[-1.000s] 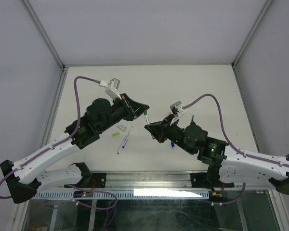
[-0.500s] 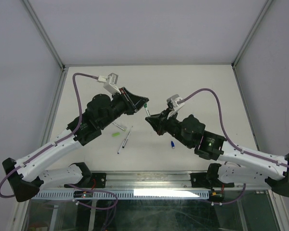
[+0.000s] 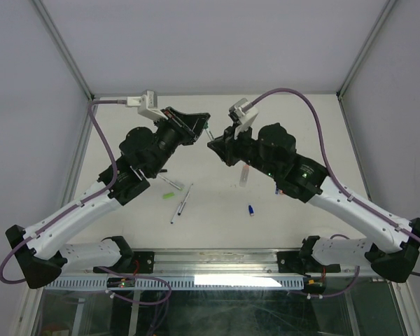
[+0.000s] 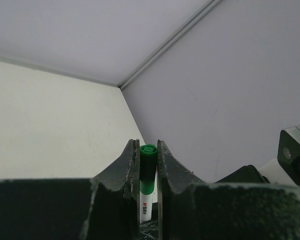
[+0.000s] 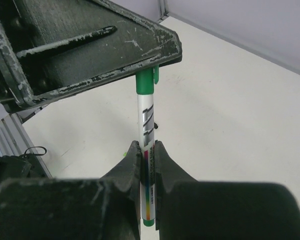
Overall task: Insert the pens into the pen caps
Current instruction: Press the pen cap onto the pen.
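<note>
Though underneath, loose pens (image 3: 182,202), caps (image 3: 250,209)

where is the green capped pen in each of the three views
Top external: green-capped pen upper centre, spanning left gripper and right gripper.
Left wrist: bottom centre, cap end-on between the left jaws.
Right wrist: centre, upright, barrel in the right jaws, cap under the left gripper.
Shared landmark: the green cap.
</note>
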### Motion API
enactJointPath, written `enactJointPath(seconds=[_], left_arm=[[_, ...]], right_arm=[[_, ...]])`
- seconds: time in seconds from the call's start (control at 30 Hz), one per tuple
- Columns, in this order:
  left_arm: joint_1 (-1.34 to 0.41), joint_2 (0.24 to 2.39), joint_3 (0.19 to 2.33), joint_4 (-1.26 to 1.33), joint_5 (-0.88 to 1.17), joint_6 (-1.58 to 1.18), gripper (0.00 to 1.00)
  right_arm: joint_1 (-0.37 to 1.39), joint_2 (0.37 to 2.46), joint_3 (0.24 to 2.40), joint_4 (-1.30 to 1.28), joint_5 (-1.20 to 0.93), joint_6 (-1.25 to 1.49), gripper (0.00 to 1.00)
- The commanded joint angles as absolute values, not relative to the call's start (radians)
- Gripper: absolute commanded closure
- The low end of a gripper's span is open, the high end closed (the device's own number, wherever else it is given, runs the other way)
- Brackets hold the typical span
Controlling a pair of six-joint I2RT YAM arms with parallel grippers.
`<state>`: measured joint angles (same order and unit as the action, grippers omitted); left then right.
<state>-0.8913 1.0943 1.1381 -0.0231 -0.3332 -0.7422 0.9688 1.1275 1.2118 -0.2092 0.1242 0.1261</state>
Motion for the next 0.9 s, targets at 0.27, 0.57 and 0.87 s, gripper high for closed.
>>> enactJointPath(seconds=[0.27, 0.57, 0.87], left_arm=[[-1.053, 1.137, 1.075, -0.210, 0.003, -0.747, 1.00], [-1.052, 1.073, 1.071, -0.242, -0.056, -0.712, 1.00], [-1.052, 1.059, 1.072, -0.247, -0.060, -0.701, 0.96]], right_arm=[[0.808, 1.320, 1.636, 0.177, 0.089, 0.084, 1.00], [0.804, 1.231, 1.500, 0.055, 0.020, 0.140, 1.00], [0.807, 1.080, 1.152, 0.031, -0.104, 0.300, 1.00]])
